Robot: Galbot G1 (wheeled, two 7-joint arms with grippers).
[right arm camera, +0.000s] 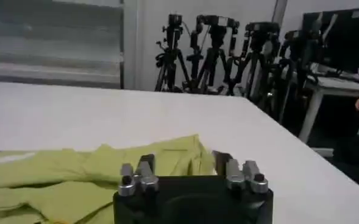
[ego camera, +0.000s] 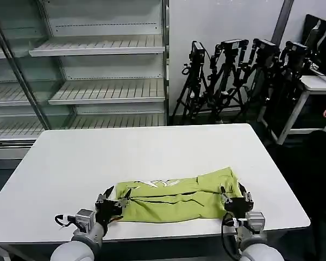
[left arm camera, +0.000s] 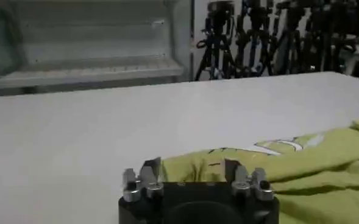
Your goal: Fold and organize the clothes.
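Two grippers, ours, sit spread open at the near ends of a lime yellow-green folded fabric shirt (ego camera: 176, 197) on the white rectangular table (ego camera: 152, 152): left gripper (ego camera: 115, 198), right gripper (ego camera: 234, 194).

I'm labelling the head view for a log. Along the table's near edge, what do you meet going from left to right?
Left gripper at the shirt's left end → lime-green shirt lying folded into a long band → right gripper at its right end, all on the white table.
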